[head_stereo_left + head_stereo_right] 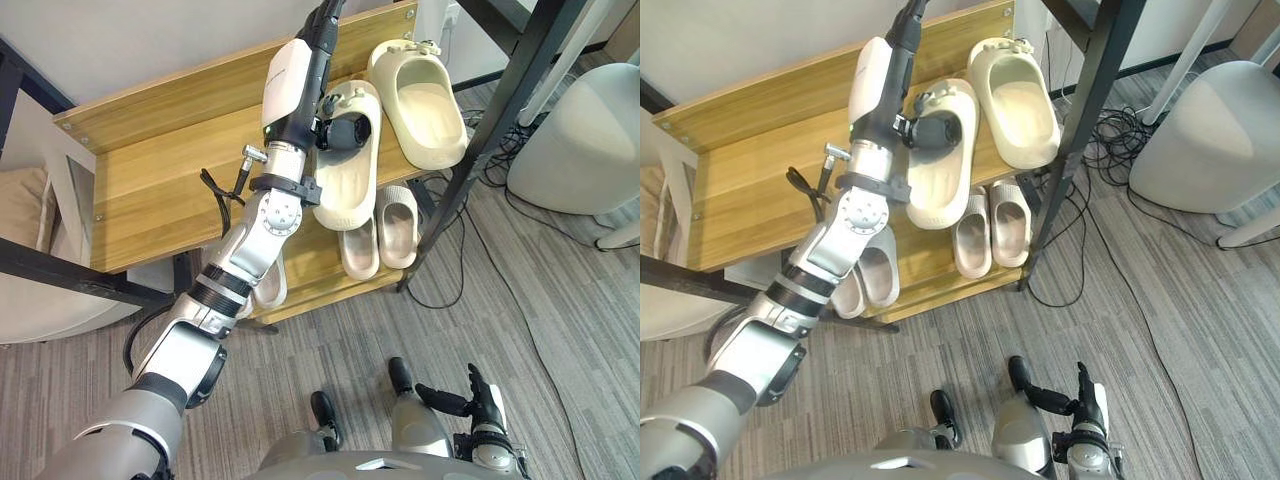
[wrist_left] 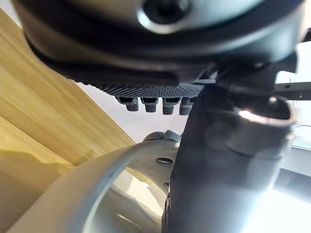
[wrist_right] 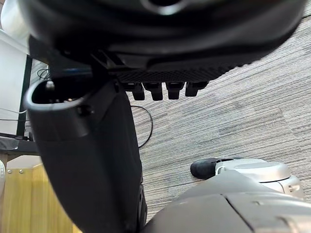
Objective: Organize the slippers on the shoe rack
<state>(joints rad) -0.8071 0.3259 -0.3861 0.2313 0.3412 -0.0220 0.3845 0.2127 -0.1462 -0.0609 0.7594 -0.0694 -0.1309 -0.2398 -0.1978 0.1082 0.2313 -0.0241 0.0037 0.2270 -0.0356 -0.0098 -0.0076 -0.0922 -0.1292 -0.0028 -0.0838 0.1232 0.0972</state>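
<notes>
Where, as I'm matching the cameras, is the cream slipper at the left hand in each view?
Left eye view: slipper upper middle, on the top shelf, at the left hand.
Right eye view: slipper upper middle, slightly further left.
Left wrist view: its pale curved upper, close past the hand.
Right wrist view: faces the carpet, away from it.
Shared landmark: the wooden top shelf.

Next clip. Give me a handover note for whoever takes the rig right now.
Left hand: shut on the strap of a cream slipper on the top shelf, its near end overhanging the front edge.
Right hand: open, idle, low by the robot's side.
Done: second cream slipper lies beside it; smaller pairs sit on the lower shelf.
Left: seat the held slipper fully, release.
</notes>
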